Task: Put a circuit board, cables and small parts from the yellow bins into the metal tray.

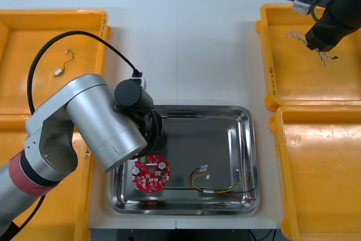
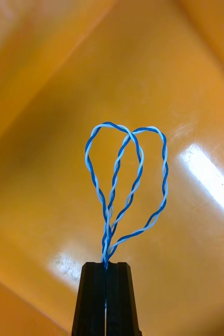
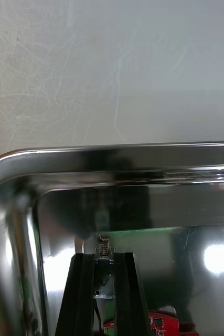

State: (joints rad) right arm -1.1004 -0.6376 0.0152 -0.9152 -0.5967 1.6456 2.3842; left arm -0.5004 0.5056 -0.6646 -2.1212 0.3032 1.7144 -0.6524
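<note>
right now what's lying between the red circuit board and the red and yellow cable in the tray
Nothing: in the front view, the metal tray floor between the round red circuit board and the red and yellow cable is bare.

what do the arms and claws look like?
The left arm has fat silver cylindrical links, a dark red band, a black wrist and a black cable looping off it. The right arm is black at the wrist. The left claw and right claw have flat black fingers, squared tips.

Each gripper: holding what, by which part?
Right gripper, over a yellow bin: twisted blue and white cable, where its loops meet. Left gripper, over the metal tray: small metal part, by its lower end.
</note>
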